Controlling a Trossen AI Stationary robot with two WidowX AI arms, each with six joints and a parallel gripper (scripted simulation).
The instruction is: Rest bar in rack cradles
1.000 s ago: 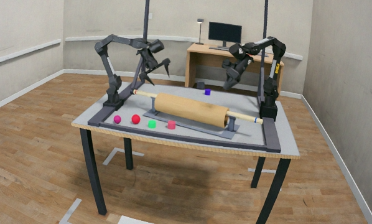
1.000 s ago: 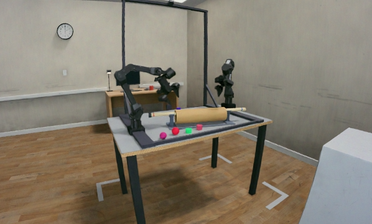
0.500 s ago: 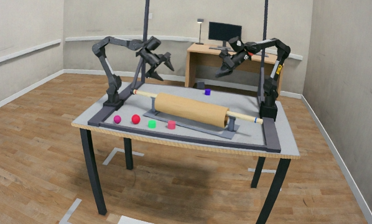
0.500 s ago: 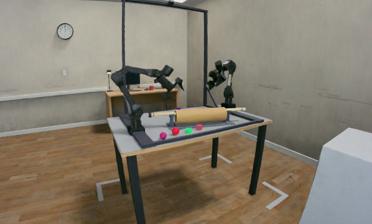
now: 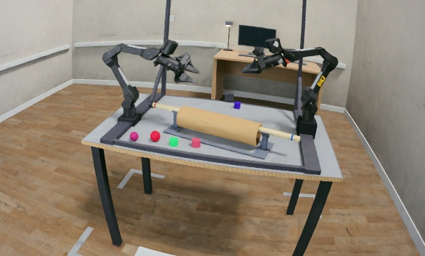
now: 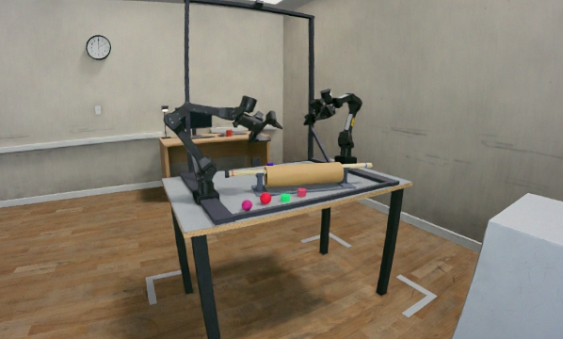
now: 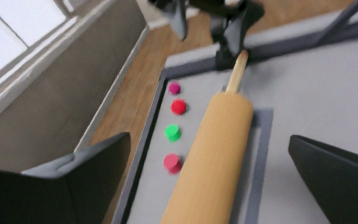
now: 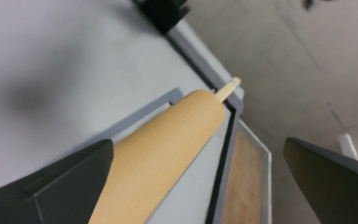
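The wooden bar (image 5: 163, 107) lies across the grey rack (image 5: 218, 145), one end over each cradle (image 5: 175, 121) (image 5: 264, 140). The tan paper roll (image 5: 217, 124) sits on the bar between the cradles. The rack stands flat on the table. The roll also shows in the left wrist view (image 7: 215, 150) and the right wrist view (image 8: 170, 140). My left gripper (image 5: 248, 69) (image 7: 208, 141) is open and empty, raised high above the bar's blue-banded end. My right gripper (image 5: 189, 75) (image 8: 198, 146) is open and empty, raised high above the other end. Neither gripper touches the bar.
A magenta ball (image 5: 133, 136), a red ball (image 5: 155, 136), a green cylinder (image 5: 173, 141) and a pink cylinder (image 5: 195, 142) lie in front of the rack. A purple cylinder (image 5: 237, 105) sits behind it. A dark frame (image 5: 212, 158) edges the table.
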